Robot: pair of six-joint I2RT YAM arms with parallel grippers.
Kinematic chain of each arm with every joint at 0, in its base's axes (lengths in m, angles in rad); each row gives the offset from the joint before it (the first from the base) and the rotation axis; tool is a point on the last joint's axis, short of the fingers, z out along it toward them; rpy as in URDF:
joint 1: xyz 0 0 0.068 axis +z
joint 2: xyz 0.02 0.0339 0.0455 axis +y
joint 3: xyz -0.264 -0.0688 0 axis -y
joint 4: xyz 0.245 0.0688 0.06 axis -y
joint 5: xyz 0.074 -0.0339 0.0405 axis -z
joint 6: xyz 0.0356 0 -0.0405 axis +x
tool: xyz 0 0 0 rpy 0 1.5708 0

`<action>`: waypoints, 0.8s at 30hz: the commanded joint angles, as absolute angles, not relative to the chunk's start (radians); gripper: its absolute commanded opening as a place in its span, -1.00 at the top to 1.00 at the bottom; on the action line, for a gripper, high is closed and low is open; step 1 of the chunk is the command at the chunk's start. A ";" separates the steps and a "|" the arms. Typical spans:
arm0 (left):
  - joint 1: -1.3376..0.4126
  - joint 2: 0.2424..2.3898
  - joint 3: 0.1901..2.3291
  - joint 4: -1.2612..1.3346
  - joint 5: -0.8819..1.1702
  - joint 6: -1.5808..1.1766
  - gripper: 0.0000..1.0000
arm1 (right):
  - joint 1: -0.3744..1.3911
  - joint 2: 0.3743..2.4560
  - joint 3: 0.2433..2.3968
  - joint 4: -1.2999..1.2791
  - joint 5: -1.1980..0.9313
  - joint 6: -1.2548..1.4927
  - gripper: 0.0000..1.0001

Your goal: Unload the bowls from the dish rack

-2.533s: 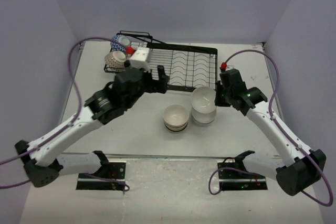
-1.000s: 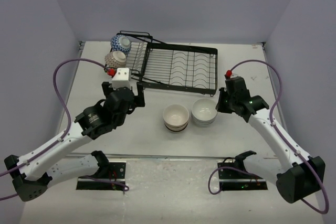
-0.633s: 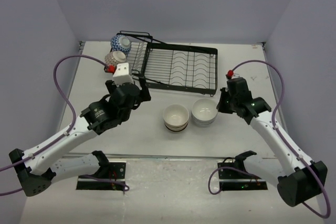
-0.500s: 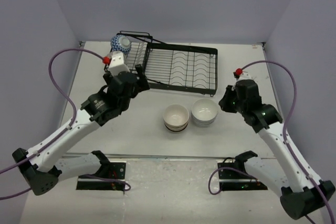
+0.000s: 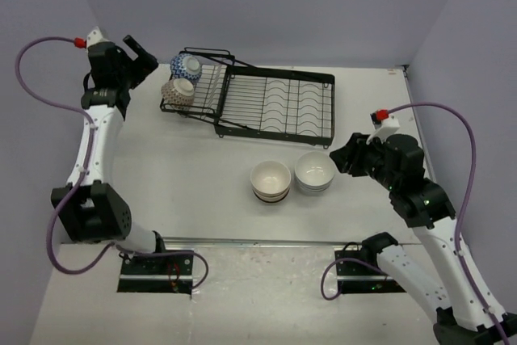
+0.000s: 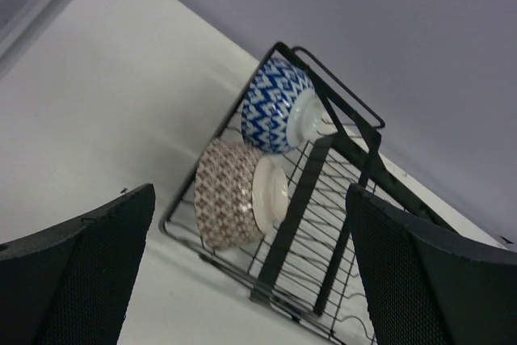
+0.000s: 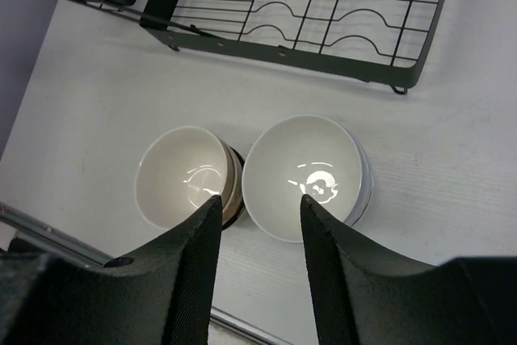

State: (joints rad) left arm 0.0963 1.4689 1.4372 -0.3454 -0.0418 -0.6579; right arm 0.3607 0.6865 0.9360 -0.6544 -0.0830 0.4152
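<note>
The left gripper hangs high at the far left corner, jaws spread wide and holding nothing. It looks down on the only two bowls that show in the dish rack. These are a blue-and-white bowl and, just nearer, a brown lattice-patterned bowl. Both lie tipped on their sides, touching, in the small angled section at the rack's left end.

The right gripper hovers over the bench, jaws partly apart and empty. Below it a cream bowl with a dark band and a white bowl stand side by side on the near side of the rack. Each seems to rest on another bowl, though the depth of the stacks is hard to judge.

The step in hand looks like the left arm's reach for a racked bowl. The brown one is the better first pick, being nearer and lower. The jaws should pinch one wall at the rim and lift along the wires, slowly, since the blue bowl may lean on it and roll.

The left wrist view shows the pale foot rings turned toward the wires, which suggests the mouths face left. Only the top view shows the two arms well apart. The right wrist view confirms nothing sits between its fingers.
</note>
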 commanded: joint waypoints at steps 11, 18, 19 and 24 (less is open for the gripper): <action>0.345 1.927 1.603 0.040 0.902 -0.719 -1.00 | 0.365 0.670 0.919 -0.611 -0.253 0.336 0.04; 0.348 1.962 1.583 0.043 0.899 -0.718 -1.00 | 0.367 0.675 0.922 -0.604 -0.267 0.328 0.04; 0.348 1.976 1.583 0.026 0.897 -0.716 -1.00 | 0.368 0.675 0.923 -0.604 -0.268 0.328 0.04; 0.347 1.994 1.574 0.015 0.894 -0.712 -1.00 | 0.368 0.678 0.919 -0.601 -0.278 0.325 0.03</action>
State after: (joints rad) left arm 0.3466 1.9770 1.5520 -0.0101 0.8566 -0.6994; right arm 0.3618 0.6739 0.9195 -0.6342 -0.2398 0.3466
